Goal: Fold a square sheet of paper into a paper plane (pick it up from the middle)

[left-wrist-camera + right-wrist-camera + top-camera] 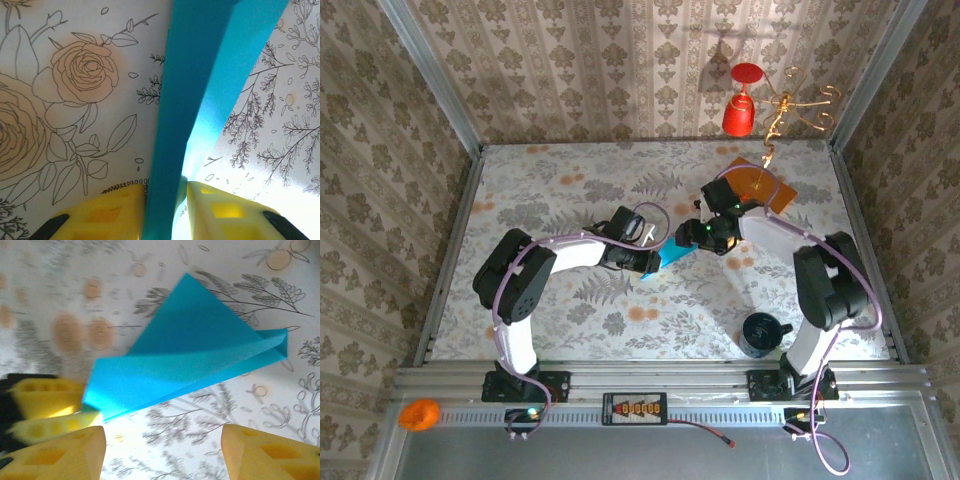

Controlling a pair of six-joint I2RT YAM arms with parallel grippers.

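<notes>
Left wrist view: the left tool [165, 192] is part open around the folded paper [200, 75], not yet pinching its near end. The right tool [163, 435] stands open, the paper just ahead of it, unheld. Expect it light, limp, easily creased: grip along the folded spine.

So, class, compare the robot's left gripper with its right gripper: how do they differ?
The left gripper is part open around the teal paper plane; the right gripper is open and holds nothing. The left gripper's fingers sit closer together; the right gripper's stand wide apart. Both have yellow fingers.
</notes>
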